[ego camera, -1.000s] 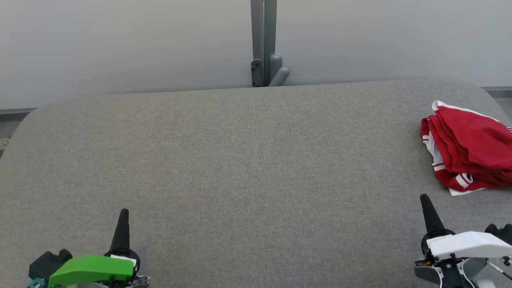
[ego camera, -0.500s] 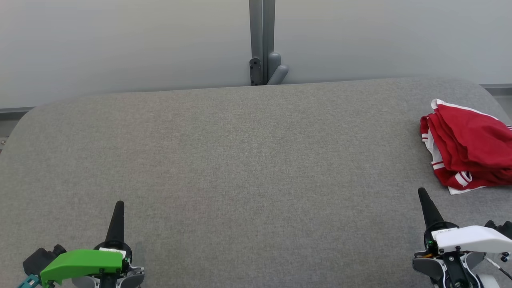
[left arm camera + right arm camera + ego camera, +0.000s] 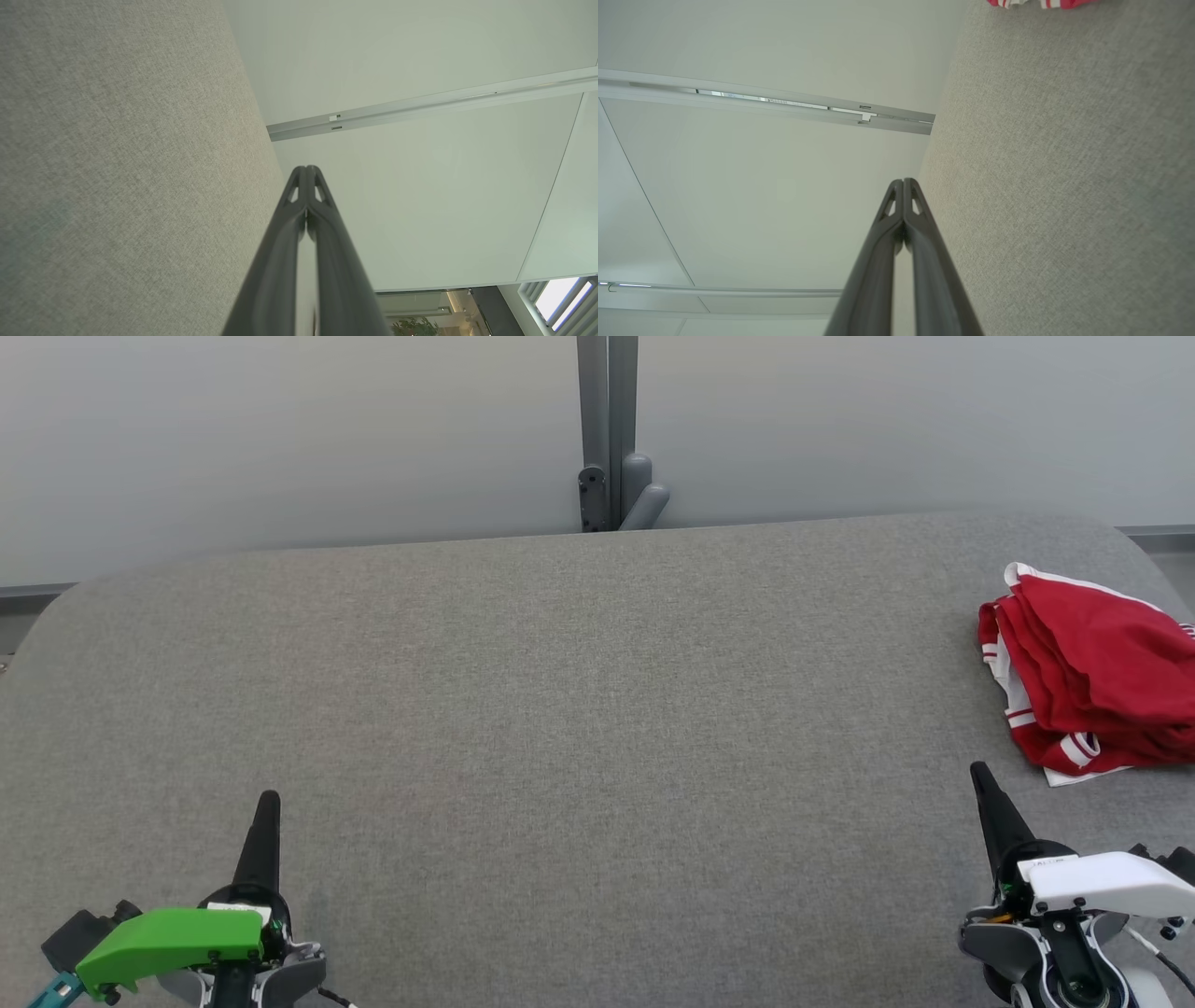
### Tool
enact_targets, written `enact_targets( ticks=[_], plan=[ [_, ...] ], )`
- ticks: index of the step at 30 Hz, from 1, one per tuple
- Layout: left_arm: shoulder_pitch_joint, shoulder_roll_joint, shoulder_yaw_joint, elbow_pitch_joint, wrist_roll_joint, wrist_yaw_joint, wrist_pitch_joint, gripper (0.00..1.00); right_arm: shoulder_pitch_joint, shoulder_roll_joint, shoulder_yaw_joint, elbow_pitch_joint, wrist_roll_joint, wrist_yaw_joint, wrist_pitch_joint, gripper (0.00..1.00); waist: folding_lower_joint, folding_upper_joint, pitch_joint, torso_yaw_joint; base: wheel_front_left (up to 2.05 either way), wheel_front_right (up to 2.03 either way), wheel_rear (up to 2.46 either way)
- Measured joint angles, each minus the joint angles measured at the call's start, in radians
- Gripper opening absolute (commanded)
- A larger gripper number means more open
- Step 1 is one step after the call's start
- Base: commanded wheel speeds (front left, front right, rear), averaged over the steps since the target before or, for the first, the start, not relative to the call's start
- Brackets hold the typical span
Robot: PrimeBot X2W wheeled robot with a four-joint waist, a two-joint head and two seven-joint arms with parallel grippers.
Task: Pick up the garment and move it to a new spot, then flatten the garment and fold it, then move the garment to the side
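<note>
The red fabric garment with white striped trim (image 3: 1088, 677) lies in a layered, rumpled heap on the grey fabric-covered desk (image 3: 579, 709), at the desk's right end, where the head view's right edge cuts it off. Its white-edged corner points toward the robot. In the right wrist view a sliver of the same red and white cloth (image 3: 1041, 3) shows at the top edge, with grey desk fabric below it.

The right claw (image 3: 978, 773) stands nearer the robot than the garment and slightly to its left. A strip of bare desk lies between the fingertip and the nearest hem, so the two are apart. The claw's two long dark fingers are pressed together into a single spike, and the right wrist view (image 3: 903, 182) confirms it: the tips meet with no gap and nothing is pinched between them. A white cover (image 3: 1102, 882) sits over this wrist.

The left claw (image 3: 269, 801) is at the lower left of the head view, well apart from the garment, with the whole width of the desk between them. Its fingers are likewise pressed together and hold nothing, as the left wrist view (image 3: 306, 169) shows. A bright green cover (image 3: 168, 938) sits over that wrist.

Neither claw touches the desk.

Beyond the desk's far edge stand pale wall panels (image 3: 280, 429) joined by a grey metal post (image 3: 607, 429).
</note>
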Motion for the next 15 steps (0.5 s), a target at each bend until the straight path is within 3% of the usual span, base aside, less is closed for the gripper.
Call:
enact_targets(
  ticks=[15],
  plan=[
    [-0.021,0.0,0.017,-0.002,-0.096,-0.002,0.026,0.0,-0.022,-0.001,-0.001,0.005,0.112,0.0,0.026,0.0,0.0,0.0001,0.006,-0.005,0.0,0.0,0.0]
  ],
)
